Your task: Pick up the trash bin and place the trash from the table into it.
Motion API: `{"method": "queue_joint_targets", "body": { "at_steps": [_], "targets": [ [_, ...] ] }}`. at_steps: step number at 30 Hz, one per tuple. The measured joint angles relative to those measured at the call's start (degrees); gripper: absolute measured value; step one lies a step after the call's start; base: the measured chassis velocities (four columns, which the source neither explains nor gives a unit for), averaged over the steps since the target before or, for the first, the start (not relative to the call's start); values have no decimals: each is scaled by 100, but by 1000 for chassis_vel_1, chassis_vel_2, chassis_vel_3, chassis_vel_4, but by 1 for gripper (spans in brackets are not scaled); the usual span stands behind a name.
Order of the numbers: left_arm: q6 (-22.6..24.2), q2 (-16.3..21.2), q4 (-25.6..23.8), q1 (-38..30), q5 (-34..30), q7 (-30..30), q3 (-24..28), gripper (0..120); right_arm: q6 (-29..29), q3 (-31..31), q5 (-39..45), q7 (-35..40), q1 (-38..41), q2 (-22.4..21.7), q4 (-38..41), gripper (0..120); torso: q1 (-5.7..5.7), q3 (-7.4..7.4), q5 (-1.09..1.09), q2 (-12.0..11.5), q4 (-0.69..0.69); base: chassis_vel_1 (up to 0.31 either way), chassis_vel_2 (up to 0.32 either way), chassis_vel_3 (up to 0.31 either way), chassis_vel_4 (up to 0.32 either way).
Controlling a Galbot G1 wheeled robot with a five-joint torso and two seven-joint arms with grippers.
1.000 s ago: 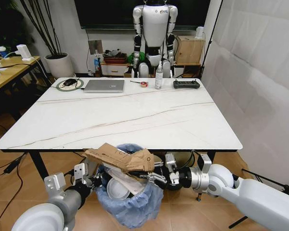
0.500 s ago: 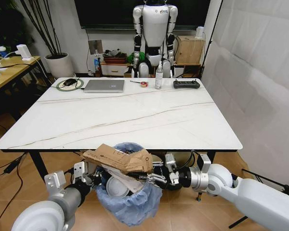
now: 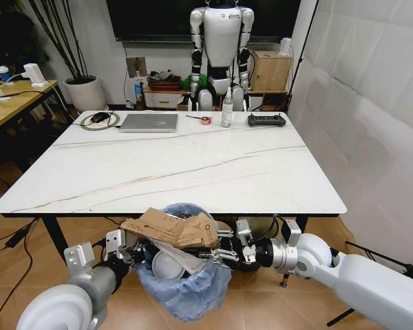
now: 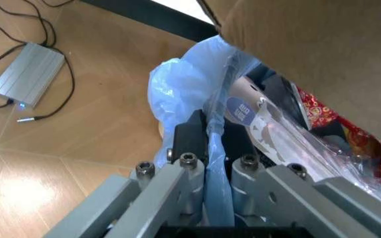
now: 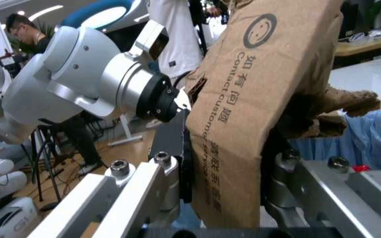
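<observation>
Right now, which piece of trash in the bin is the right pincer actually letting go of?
The brown cardboard piece, lying across the trash bin's top: the right pincer is opening and letting go of it. The white lid and red wrapper sit loose inside.

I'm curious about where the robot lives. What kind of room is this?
Probably a robotics lab or office. A white humanoid robot stands at the back wall, a laptop and a black controller lie on the marble-look table, and a wooden desk with gadgets stands to one side.
</observation>
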Motion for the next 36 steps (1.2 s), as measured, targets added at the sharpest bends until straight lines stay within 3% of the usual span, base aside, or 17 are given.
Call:
{"method": "queue_joint_targets", "body": {
  "at_steps": [3,9,14,20,23,36],
  "targets": [
    [1,2,7,-18,-11,-5,11,0,1,0,-9,-35,-1,-7,-11,26,0,0,0,0,0,0,0,0,0],
    [2,8,11,-26,-25,-14,20,0,15,5,-48,-83,-15,-15,-33,43,0,-1,0,0,0,0,0,0,0],
    [3,23,11,-27,-47,-27,13,0,19,15,-62,-116,-12,-16,-59,65,0,-1,0,0,0,0,0,0,0],
    [3,13,11,-14,-49,-28,14,0,24,24,-81,-132,-21,-14,-84,80,0,-1,0,0,0,0,0,0,0],
    [3,1,11,-9,-52,-29,13,0,30,56,-118,-173,-45,-30,-109,97,0,-1,0,0,0,0,0,0,0],
    [3,-15,4,-14,-53,-21,18,0,23,116,-121,-214,-72,-84,-105,100,0,-1,0,0,0,0,0,0,0]
  ]
}}
